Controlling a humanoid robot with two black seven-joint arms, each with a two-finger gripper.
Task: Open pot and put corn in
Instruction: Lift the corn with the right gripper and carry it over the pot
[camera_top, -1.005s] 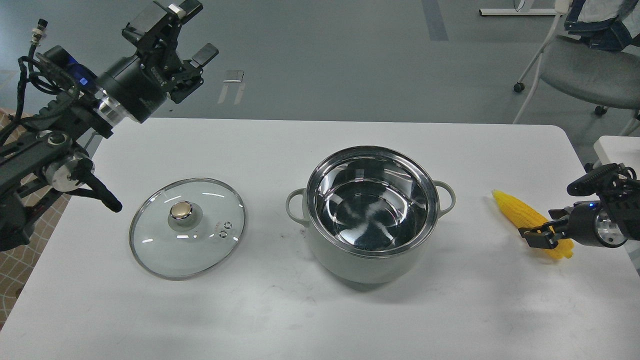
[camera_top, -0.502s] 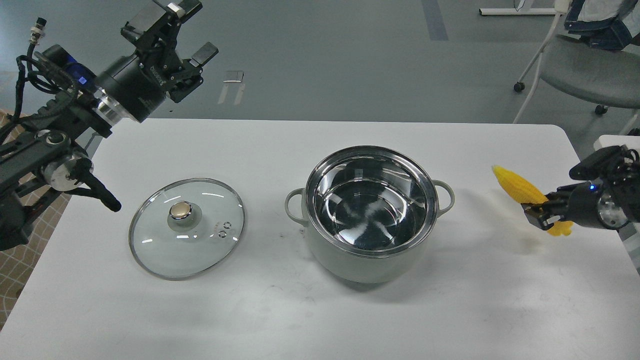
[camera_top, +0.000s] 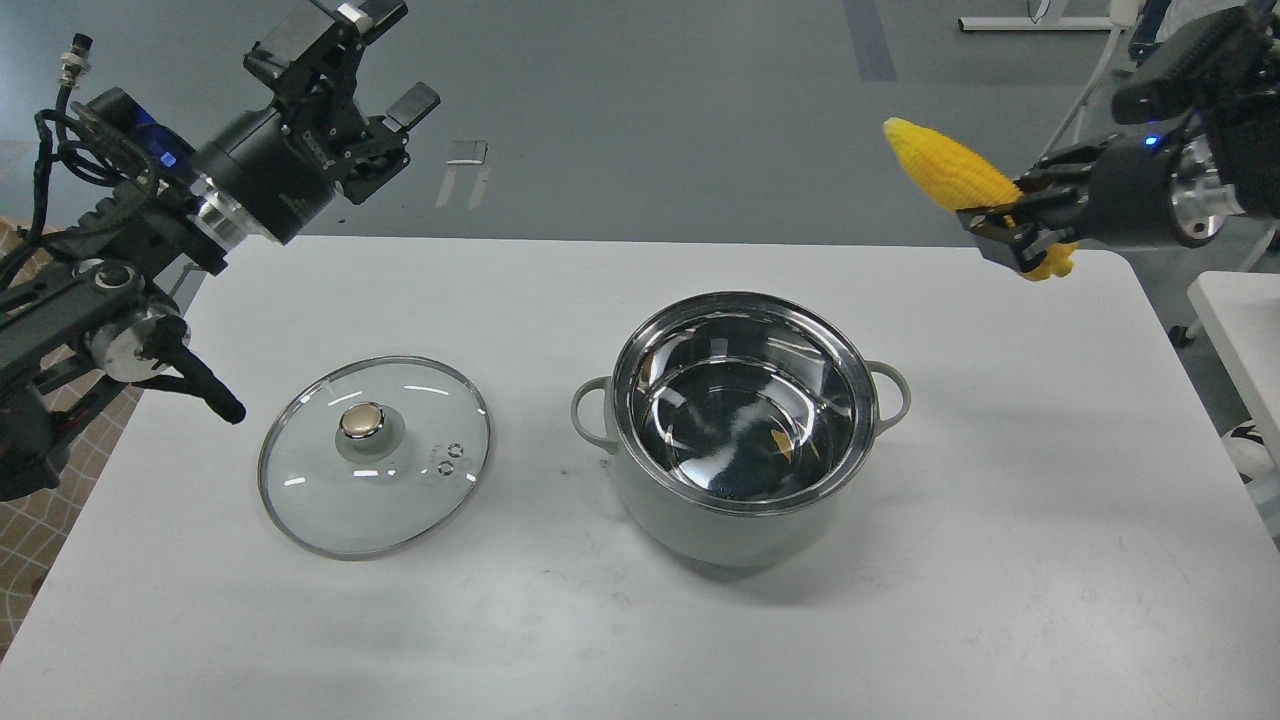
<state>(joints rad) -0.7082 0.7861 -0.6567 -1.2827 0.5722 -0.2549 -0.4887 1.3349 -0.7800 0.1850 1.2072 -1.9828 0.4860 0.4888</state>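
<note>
The pot stands uncovered near the middle of the white counter: a wide, round vessel with a matte grey-green wall, a polished steel rim and a mirror-bright inside that shows swirled reflections and one small yellow-orange glint. Two small loop handles stick out at its left and right sides. The corn, a bright yellow cob with a pebbled surface, is up in the air to the upper right of the pot, well apart from it, its tapered end pointing up and left. The right hand is clamped on the cob near its thick lower end, black fingers on either side. To the left of the pot, apart from it, a round glass lid with a steel edge and a gold knob lies flat on the counter. The left hand is raised past the counter's far left corner, its flat fingers spread wide and holding nothing.
</note>
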